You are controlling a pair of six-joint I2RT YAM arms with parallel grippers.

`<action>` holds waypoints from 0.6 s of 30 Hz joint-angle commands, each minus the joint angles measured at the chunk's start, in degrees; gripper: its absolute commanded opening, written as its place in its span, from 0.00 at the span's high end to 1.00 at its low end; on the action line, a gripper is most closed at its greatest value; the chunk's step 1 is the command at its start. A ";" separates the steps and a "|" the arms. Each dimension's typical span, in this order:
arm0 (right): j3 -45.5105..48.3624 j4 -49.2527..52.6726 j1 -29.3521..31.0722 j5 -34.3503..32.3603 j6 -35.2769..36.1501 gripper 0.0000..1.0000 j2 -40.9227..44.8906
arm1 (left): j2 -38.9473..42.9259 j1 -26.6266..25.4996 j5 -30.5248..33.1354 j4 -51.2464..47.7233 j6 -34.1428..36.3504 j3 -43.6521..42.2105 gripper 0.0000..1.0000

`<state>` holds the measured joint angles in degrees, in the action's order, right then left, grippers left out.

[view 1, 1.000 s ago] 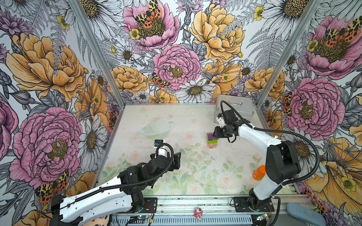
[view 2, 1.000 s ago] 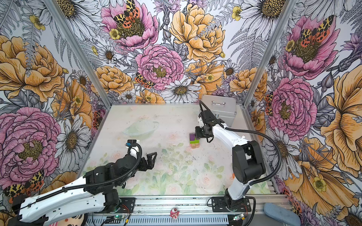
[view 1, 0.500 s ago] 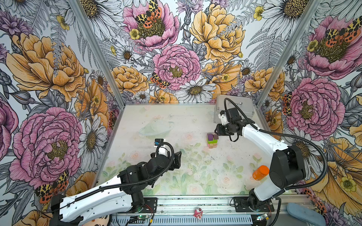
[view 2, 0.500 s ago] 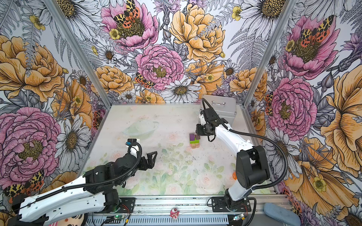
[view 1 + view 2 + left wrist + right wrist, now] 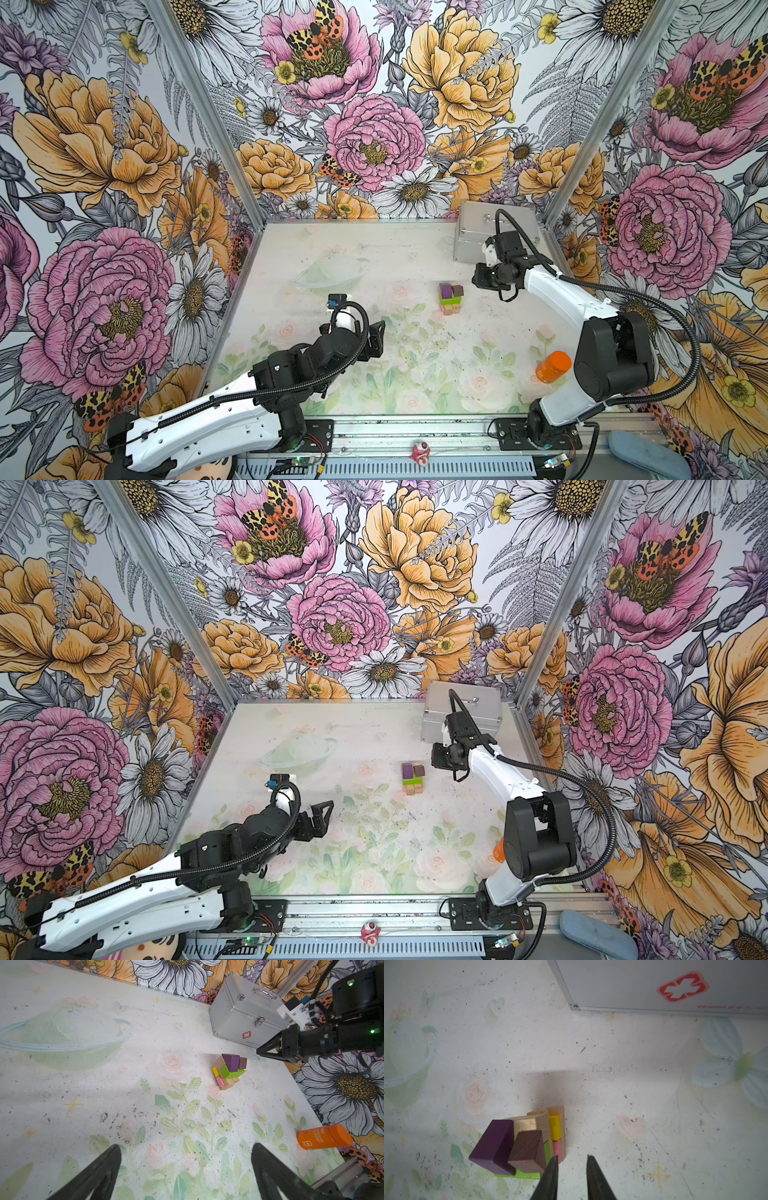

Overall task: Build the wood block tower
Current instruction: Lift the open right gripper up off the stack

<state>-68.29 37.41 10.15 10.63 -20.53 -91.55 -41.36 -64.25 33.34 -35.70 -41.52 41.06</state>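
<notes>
Starting with the table (image 5: pixel 415 257): pale, faintly printed with flowers, walled by floral panels on the left, far and right sides.

Then the left arm (image 5: pixel 208 419): reaches in from the near left corner and ends over the near-middle of the table. Left gripper (image 5: pixel 185 1147): spread wide, released, nothing between the fingers, well apart from the blocks.

Then the right arm (image 5: pixel 557 291): rises from the near right corner and bends left toward the far half. Right gripper (image 5: pixel 571 1157): points left at the blocks, fingers drawn in to a narrow gap, grasping nothing, just right of the stack with a sliver of table between in both top views.

Silver metal case (image 5: pixel 478 232): sits in the far right corner, shut, red cross on its front, just beyond the right gripper.

Orange bottle (image 5: pixel 552 365): near right, beside the right arm's base.

Wood block tower (image 5: pixel 450 297): stands right of the table's middle, near-left of the case, free of both grippers. Stacked in crossed layers.

- On top, side by side: purple block (image 5: pixel 492 1147) on the left, dark-brown block (image 5: pixel 527 1151) on the right.
- Beneath them: lime-green block (image 5: pixel 519 1175) and a tan block (image 5: pixel 529 1123).
- Lower still: yellow block (image 5: pixel 555 1127) and pink block (image 5: pixel 557 1148), end to end, on plain tan ones.
</notes>
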 commanded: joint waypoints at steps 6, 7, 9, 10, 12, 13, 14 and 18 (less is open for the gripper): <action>1.23 -2.08 0.26 1.64 -0.81 0.74 -2.06 | 0.32 0.44 -0.67 0.93 1.08 1.22 0.01; 1.40 -2.21 0.26 1.97 -0.82 0.74 -2.22 | 0.32 0.44 -0.64 0.92 1.18 1.17 0.01; 1.66 -2.55 0.38 2.62 -1.00 0.74 -2.64 | 0.23 0.44 -0.63 0.96 1.23 1.22 0.01; 1.67 -2.60 0.44 2.74 -1.13 0.74 -2.82 | 0.15 0.46 -0.58 0.94 1.32 1.25 0.01; 1.76 -2.77 0.66 2.97 -1.17 0.74 -2.93 | 0.01 0.48 -0.65 1.06 1.26 1.31 0.01; 1.76 -2.78 0.74 3.13 -1.20 0.74 -2.85 | -0.10 0.57 -0.58 0.96 1.28 1.39 0.01; 1.76 -2.78 0.84 3.37 -1.26 0.74 -2.84 | -0.16 0.46 -0.64 0.98 1.33 1.38 0.01; 1.84 -2.88 1.77 3.96 -1.50 0.74 -2.80 | -0.38 0.52 -0.50 1.15 1.41 1.31 0.01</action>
<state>-66.74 36.27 10.96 13.43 -21.41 -94.02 -41.50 -64.25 33.34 -35.70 -41.36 41.06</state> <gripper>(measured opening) 0.264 0.988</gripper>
